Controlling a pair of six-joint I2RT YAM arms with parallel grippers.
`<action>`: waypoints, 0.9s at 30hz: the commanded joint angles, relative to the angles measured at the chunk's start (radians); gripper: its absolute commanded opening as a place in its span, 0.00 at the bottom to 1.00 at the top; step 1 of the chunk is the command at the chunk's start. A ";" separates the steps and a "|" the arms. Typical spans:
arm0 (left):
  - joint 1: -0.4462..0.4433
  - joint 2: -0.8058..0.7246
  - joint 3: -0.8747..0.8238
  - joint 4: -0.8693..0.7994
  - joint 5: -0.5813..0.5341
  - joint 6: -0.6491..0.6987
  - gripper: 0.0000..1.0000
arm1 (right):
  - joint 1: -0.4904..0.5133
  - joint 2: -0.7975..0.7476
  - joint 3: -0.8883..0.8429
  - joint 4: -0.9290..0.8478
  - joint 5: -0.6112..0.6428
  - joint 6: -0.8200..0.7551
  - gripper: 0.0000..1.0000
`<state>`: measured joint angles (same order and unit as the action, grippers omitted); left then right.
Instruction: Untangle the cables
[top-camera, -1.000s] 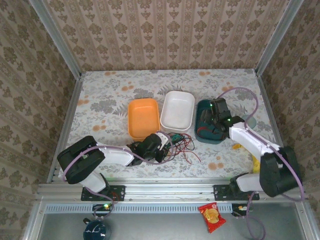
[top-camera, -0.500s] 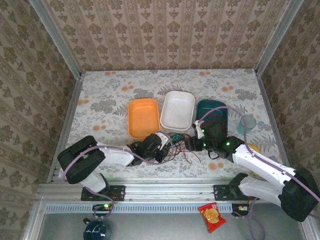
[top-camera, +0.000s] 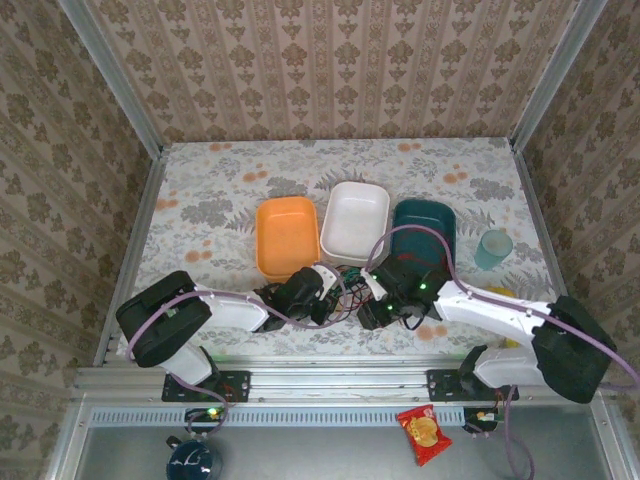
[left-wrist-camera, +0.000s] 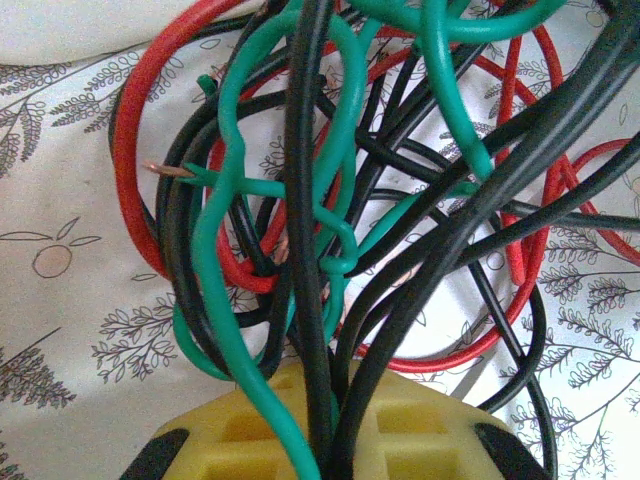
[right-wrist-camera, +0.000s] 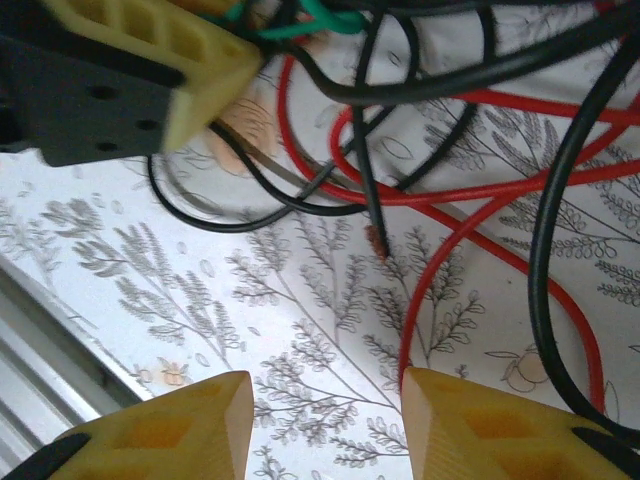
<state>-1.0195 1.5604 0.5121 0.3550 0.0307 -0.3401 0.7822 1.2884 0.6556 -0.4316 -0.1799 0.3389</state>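
Right wrist: the right claw (right-wrist-camera: 325, 400) hangs apart over the cables (right-wrist-camera: 366, 150) while the left claw (left-wrist-camera: 320, 430) clamps them, so next it should pinch one strand.

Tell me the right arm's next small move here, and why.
Probably lower the right gripper and close it on the red cable lying just ahead of its open, empty fingers. The left gripper clamps green and black cables, so a second grip should let the arms pull the tangle apart.
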 joint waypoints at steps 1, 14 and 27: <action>0.003 0.035 -0.029 -0.077 0.015 -0.007 0.10 | -0.008 0.058 0.043 -0.037 0.026 -0.006 0.43; 0.001 0.032 -0.029 -0.082 0.008 -0.009 0.10 | -0.016 0.198 0.103 -0.038 0.235 0.018 0.02; 0.008 0.048 -0.021 -0.073 0.028 -0.007 0.10 | -0.165 -0.455 0.188 0.062 0.421 0.086 0.00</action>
<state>-1.0191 1.5635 0.5110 0.3622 0.0345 -0.3397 0.6338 0.8555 0.7692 -0.3931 0.1303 0.4229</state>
